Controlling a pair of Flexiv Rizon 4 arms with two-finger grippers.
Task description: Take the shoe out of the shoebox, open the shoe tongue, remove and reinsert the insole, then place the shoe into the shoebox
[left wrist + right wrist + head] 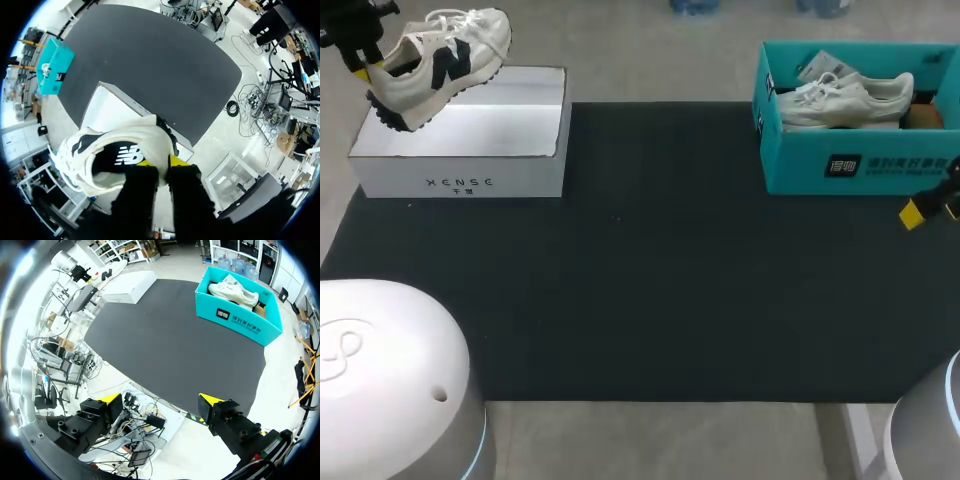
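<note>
A white sneaker with a dark side logo hangs tilted, toe up, over the closed white shoebox at the back left. My left gripper is shut on its heel collar. In the left wrist view the sneaker sits just ahead of the gripper, one yellow tip inside the collar and one outside, with the white box beneath. My right gripper stands open and empty off the table's right front; one yellow fingertip shows in front of the teal box.
A teal shoebox at the back right holds another white sneaker. The black mat covers the table between the two boxes. The right wrist view shows the teal box and the white box far ahead.
</note>
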